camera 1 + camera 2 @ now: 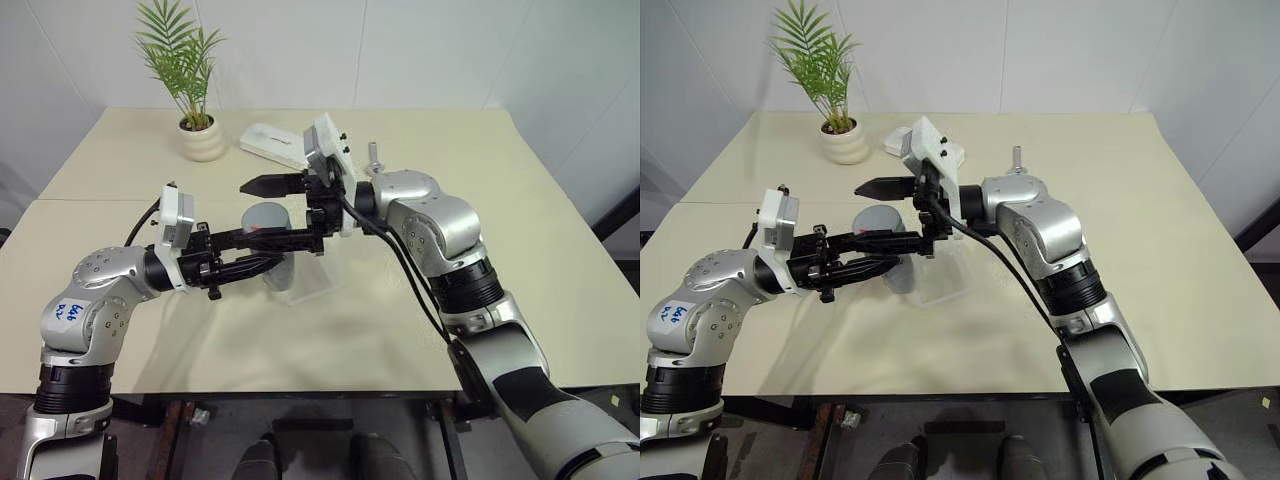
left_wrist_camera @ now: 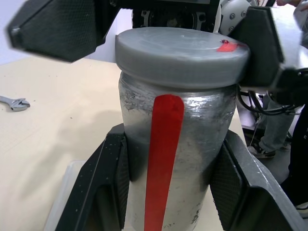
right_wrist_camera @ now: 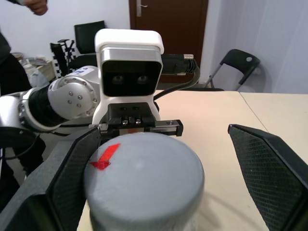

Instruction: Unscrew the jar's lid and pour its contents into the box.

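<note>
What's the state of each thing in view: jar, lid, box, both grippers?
jar: held off the table, upright, above the box.
lid: still on the jar.
box: on the table, under the jar.
left gripper: shut on the jar's body.
right gripper: open, fingers either side of the lid, not clamped.

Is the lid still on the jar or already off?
On. The grey lid sits flat across the top of the jar, which the left claw holds; the right claw straddles it, open.
</note>
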